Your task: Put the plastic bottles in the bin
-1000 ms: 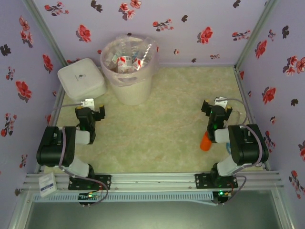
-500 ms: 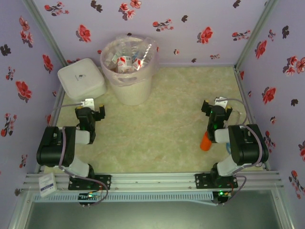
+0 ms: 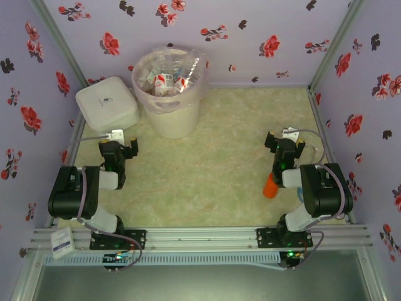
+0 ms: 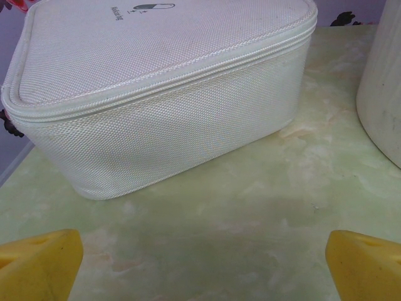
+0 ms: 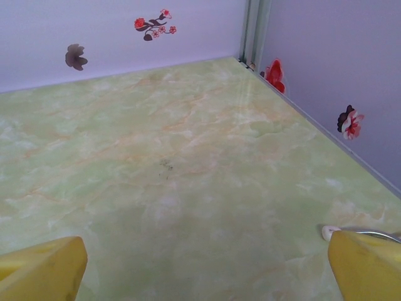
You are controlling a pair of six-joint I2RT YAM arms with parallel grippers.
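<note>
My left tool (image 3: 119, 145) stands wide apart and empty, facing the white box (image 3: 106, 103). My right tool (image 3: 285, 144) is spread wide too, low over the counter (image 3: 213, 150). The plastic bottles (image 3: 166, 80) lie by my right arm, the bin (image 3: 174, 119) just beside that box.
</note>
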